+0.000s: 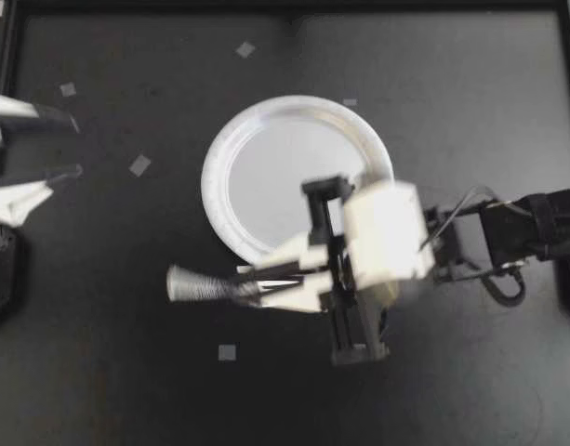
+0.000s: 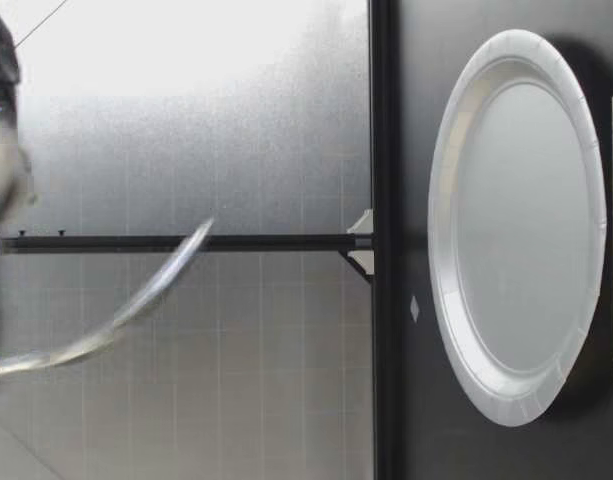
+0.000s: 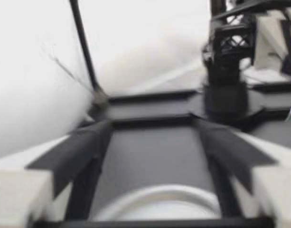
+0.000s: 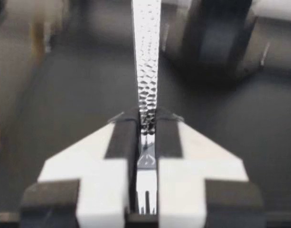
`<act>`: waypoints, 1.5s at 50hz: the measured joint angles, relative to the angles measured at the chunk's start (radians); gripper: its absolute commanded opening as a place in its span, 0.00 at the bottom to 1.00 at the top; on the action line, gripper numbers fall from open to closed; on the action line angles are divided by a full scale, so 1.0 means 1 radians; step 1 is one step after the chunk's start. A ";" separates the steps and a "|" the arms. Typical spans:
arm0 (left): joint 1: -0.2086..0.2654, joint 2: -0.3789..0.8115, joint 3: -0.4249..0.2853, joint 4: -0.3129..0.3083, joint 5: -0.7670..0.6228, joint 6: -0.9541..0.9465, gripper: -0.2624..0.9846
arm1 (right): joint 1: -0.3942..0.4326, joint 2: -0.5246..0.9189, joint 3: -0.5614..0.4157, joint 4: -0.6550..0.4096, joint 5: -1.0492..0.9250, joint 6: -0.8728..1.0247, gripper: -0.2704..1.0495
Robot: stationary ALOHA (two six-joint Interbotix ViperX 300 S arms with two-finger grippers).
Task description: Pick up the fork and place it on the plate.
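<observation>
A white paper plate (image 1: pixel 231 177) lies flat near the table's middle. My right gripper (image 1: pixel 252 282) hovers over the plate's near rim, shut on a metal fork (image 1: pixel 199 283) whose hammered handle sticks out past the fingertips. In the right wrist view the fork (image 4: pixel 147 57) runs straight ahead from the closed gripper (image 4: pixel 147 124), with the tines back between the fingers. The low view shows the fork (image 2: pixel 116 310) blurred and well above the table, away from the plate (image 2: pixel 516 390). My left gripper (image 1: pixel 66 147) stands open and holds nothing at the table's left edge; in its own view the gripper (image 3: pixel 152 128) faces the plate rim (image 3: pixel 159 197).
Small squares of tape (image 1: pixel 139 165) lie scattered on the black tabletop, one (image 1: pixel 227 352) near the front. A black frame (image 1: pixel 285 7) borders the table. The right arm (image 1: pixel 536 228) reaches in from the right side.
</observation>
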 measured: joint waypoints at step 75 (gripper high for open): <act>-0.002 0.230 0.066 0.077 -0.236 1.250 0.76 | -0.046 0.413 -0.164 0.006 -0.479 1.310 0.28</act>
